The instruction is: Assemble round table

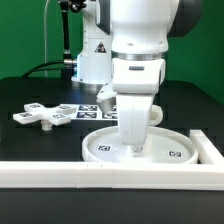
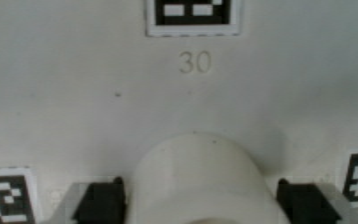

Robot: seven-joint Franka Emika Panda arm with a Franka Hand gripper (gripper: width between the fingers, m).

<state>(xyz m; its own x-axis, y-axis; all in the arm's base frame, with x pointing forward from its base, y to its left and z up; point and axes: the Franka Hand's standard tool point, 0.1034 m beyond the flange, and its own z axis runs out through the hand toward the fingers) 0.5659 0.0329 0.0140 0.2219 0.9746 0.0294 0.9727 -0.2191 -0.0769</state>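
Observation:
The wide rimmed round disc (image 1: 180,156) lies flat on the table in front of the arm. It fills the wrist view (image 2: 87,100), showing square tags and the number 30. My gripper (image 1: 134,128) stands over the disc's middle, pointing straight down. It is shut on the short thick white cylinder leg (image 2: 202,175), which sits between the black pads (image 2: 101,200). The leg (image 1: 134,143) hangs upright, its lower end at or just above the disc; contact cannot be told. The flat cross-shaped base piece (image 1: 42,115) lies on the table at the exterior view's left, apart from the gripper.
The long white border wall (image 1: 100,176) runs along the front and turns back at the exterior view's right (image 1: 206,146). The marker board (image 1: 84,110) lies behind the disc, near the arm's base. A black post with cables stands at the back left.

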